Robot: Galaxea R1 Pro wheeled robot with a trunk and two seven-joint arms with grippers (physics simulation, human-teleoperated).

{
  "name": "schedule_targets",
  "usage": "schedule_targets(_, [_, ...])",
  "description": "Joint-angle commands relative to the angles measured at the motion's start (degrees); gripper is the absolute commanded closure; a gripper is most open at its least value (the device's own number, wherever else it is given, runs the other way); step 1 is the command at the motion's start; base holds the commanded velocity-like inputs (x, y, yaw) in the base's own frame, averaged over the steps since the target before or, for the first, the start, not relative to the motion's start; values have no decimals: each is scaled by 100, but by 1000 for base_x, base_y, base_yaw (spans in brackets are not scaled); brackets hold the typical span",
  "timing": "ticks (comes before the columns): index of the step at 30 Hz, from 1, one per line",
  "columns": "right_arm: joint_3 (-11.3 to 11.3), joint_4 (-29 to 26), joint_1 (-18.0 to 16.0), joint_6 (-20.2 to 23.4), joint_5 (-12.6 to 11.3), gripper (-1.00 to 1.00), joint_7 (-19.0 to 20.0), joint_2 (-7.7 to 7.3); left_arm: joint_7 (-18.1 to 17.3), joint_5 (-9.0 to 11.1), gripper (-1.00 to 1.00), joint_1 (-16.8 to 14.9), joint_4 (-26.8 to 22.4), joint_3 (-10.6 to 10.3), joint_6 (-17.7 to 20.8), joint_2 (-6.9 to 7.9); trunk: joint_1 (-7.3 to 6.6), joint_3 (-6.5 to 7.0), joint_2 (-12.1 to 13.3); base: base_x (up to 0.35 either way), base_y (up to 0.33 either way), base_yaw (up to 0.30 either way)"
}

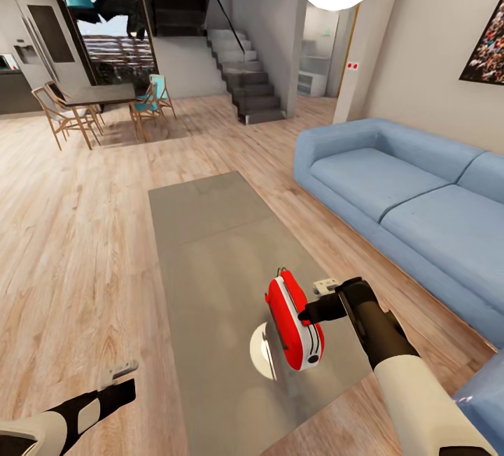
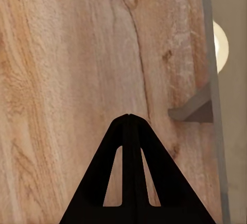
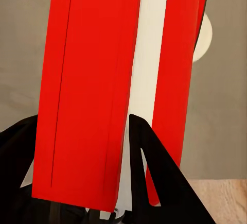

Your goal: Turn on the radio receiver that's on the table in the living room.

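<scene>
The radio receiver is held up above the bench near its near right corner, beside a round pale reflection on the glossy top. The right gripper is holding the radio, its fingers spread around the red and white body. The left gripper is hanging over the wood floor beside the bench's left edge, its fingers together.

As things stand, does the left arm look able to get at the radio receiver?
Probably not without moving: the left gripper hangs over the floor beside the table, and the right gripper already holds the radio receiver.
</scene>
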Motion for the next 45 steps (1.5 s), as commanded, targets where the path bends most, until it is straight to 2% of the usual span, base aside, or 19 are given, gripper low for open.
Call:
schedule_targets(1, [1,-1,-1,7,-39,100,0,0,0,0,100,0,0,0,0,-1,22,-18,-42,0,0,0])
schedule_targets(7, [3,-1,-1,9,-39,100,-7,2,0,0,100,0,0,0,0,1,154,-126,-283,0,0,0])
schedule_targets(32, [3,-1,-1,-1,-39,100,3,0,0,0,100,-1,0,0,0,5,154,-126,-283,0,0,0])
schedule_targets(45, [3,-1,-1,-11,-39,100,9,2,0,0,100,0,0,0,0,-15,440,-359,-804,0,0,0])
